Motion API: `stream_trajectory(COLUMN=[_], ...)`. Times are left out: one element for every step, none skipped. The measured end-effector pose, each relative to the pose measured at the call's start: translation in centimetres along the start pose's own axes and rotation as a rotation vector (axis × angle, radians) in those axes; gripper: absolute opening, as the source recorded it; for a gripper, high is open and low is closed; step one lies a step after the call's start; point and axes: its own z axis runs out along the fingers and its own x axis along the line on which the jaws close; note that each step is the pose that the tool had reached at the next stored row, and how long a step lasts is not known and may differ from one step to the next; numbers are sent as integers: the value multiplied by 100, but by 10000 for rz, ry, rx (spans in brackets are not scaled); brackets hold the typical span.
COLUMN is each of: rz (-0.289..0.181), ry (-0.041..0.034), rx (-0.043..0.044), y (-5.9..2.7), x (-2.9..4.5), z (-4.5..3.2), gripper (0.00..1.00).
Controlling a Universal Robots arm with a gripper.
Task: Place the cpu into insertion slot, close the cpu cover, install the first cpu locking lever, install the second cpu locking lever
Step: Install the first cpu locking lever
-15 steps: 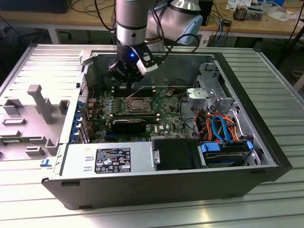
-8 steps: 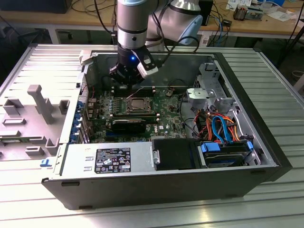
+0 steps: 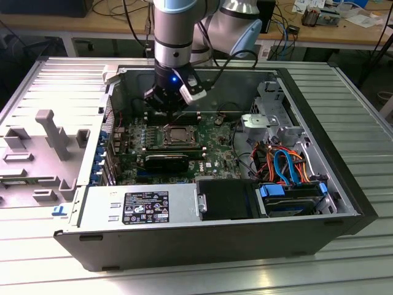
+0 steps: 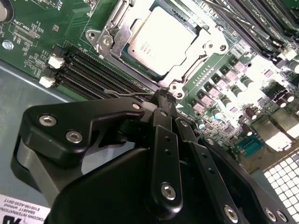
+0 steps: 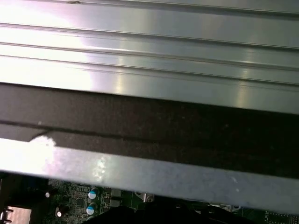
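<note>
I am reading the jaws as clenching the thin locking lever (image 4: 125,93), its long axis running alongside the cpu cover (image 4: 205,49). The cpu (image 4: 161,39) is lying seated beneath that cover, just nearward of the jaws.

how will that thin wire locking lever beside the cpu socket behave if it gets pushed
The locking lever is a thin bent wire, so it probably flexes springily rather than staying rigid. Its bare metal looks smooth, so it may slip off the gripper. It looks light for its length.
</note>
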Motion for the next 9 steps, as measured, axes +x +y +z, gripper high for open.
stream_trajectory(rz=[-65,-87,-87,-88,-88,-89,-88,-88,-88], ry=[1,3,3,3,2,2,1,2,1], rx=[3,7,6,7,5,5,5,5,5], y=[0,0,0,0,0,0,0,0,0], x=[-2,-3,-3,-4,-4,-4,-4,-4,-4], z=[5,8,9,10,11,11,12,12,13], gripper=[11,11,11,11,11,11,11,11,11])
